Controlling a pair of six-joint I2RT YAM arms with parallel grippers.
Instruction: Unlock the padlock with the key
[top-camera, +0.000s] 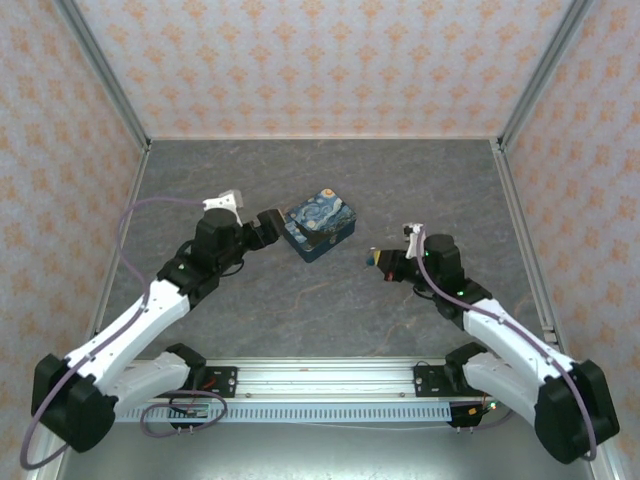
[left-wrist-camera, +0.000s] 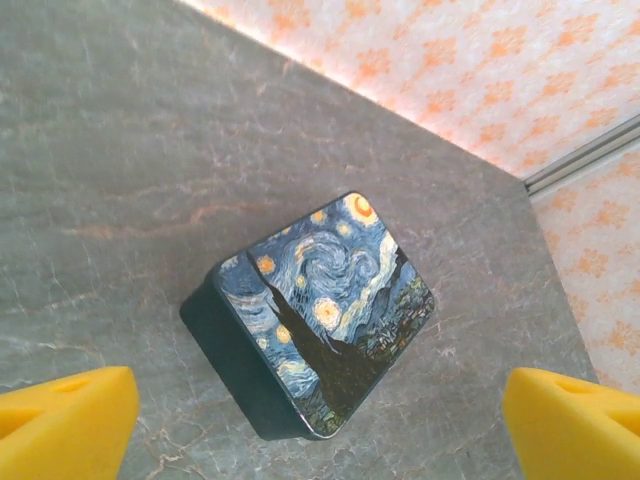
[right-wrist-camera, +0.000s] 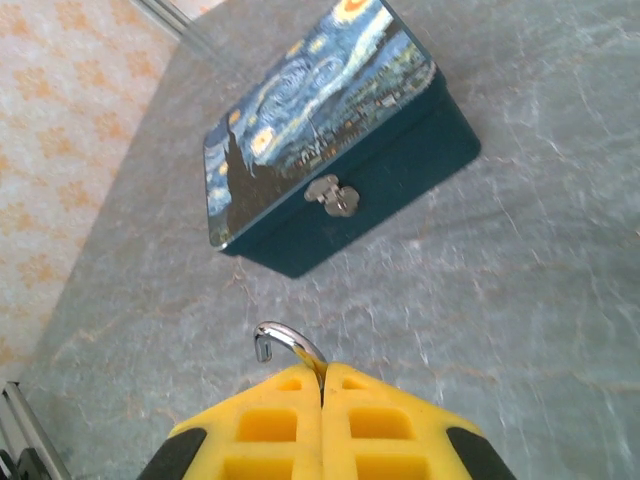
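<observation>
pinched the padlock (right-wrist-camera: 288, 342) in the pressed-together right tool (right-wrist-camera: 322, 385), shackle jutting ahead. held the left tool (left-wrist-camera: 320, 415) spread, tin (left-wrist-camera: 325, 300) just beyond. seemed already unlocked and off the tin; next likely needed the padlock set down.

Blue-and-yellow Starry Night painted tin (left-wrist-camera: 320, 310) flat on grey marbled counter (left-wrist-camera: 120, 150); left gripper (left-wrist-camera: 320, 425) yellow jaws wide apart, clear of tin.

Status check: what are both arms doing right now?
Left tool open, facing tin. Right tool shut on padlock, shackle poking out. Nothing in the way.
</observation>
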